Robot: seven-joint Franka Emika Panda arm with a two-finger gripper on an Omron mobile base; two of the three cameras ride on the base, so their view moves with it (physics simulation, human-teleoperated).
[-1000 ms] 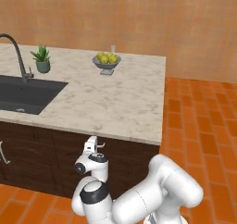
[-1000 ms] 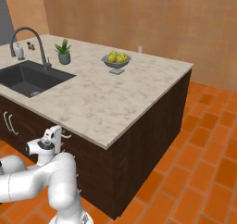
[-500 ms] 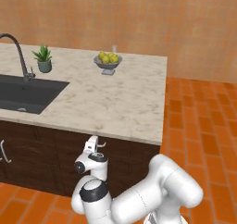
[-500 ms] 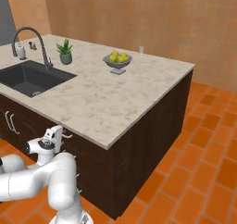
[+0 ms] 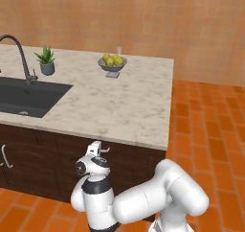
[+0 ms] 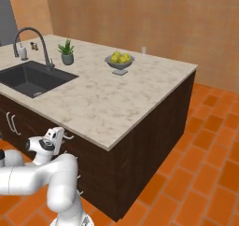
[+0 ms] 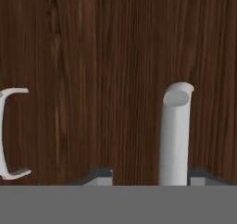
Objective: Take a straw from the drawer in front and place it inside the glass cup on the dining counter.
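Plainly the drawer (image 7: 92, 56) is shut: its dark wood front spans the hand view, and its curved silver handle (image 7: 175, 135) stands right of centre, reaching down to the bottom edge. The gripper (image 7: 149, 177) sits astride that handle. Its two tips are apart, and a gap shows between the left tip and the metal, so nothing is clamped yet.

The straw is presumably inside the closed drawer. I judge it to be very light, stiff and smooth. It is thin enough to roll or slip from the pads, so a light pinch near its middle, square across it, should suit best.

The glass cup (image 5: 118, 50) stands at the far edge of the dining counter (image 5: 119, 111), just behind the bowl of lemons (image 5: 112, 63), in the upper middle of the left base view.

Compared with a second ago, both base views show the forearm and wrist moved and the hand tilted. The hand is in nearly the same spot against the cabinet front, and nothing on the counter has shifted.
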